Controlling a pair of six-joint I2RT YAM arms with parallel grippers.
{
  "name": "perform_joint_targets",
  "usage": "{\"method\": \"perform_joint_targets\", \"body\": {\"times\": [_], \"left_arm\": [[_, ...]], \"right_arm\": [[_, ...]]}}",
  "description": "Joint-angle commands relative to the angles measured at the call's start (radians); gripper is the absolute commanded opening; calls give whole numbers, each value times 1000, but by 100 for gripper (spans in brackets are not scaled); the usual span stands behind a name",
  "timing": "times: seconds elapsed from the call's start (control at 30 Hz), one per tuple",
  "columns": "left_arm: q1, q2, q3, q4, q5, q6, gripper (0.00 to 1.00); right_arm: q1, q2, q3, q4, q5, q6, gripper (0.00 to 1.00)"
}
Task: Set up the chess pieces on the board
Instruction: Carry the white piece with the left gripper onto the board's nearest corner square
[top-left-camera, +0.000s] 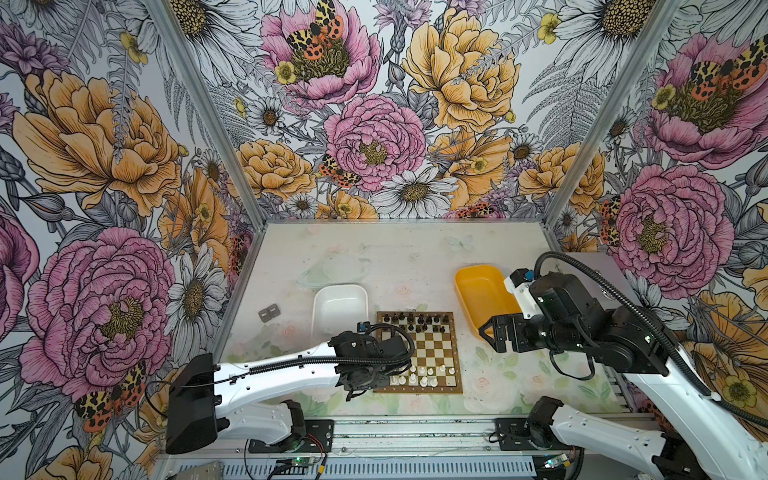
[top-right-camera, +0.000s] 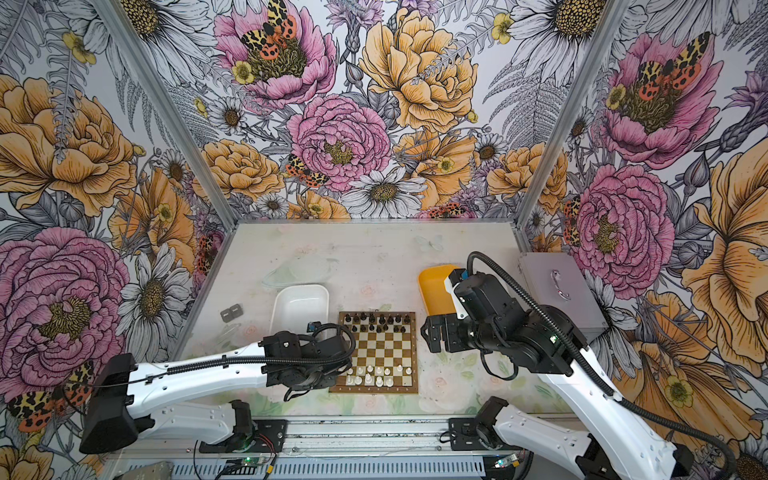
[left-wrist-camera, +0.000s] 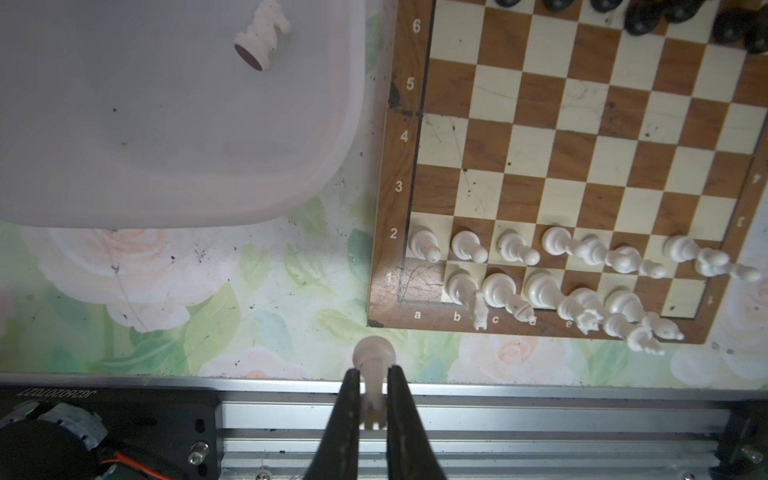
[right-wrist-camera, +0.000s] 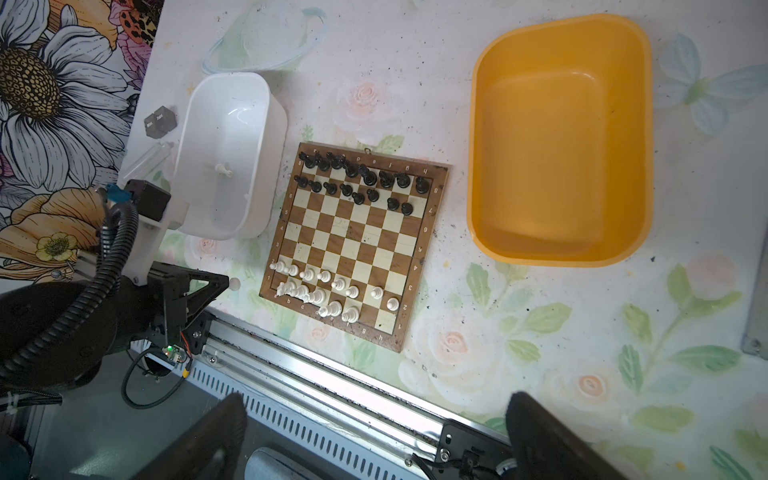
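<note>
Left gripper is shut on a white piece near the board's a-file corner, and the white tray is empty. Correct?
Not quite. The white tray is not empty: one knight lies on its side in it, as the left wrist view shows. The rest holds: the left gripper is shut on a white piece near the a-file corner of the board.

Bold floral wallpaper (top-left-camera: 374, 124) on three walls; pale rose-printed tabletop (top-left-camera: 395, 257).
</note>
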Motion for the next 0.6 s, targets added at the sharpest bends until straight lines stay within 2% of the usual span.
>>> {"method": "perform_joint_targets", "body": {"times": [0.0, 0.57], "left_arm": [[-3, 6, -22, 84, -32, -41, 5], [11, 121, -60, 203, 7, -1, 5]], "right_arm": [[7, -22, -14, -12, -6, -11, 100], [7, -41, -6, -44, 24, -5, 100]]}}
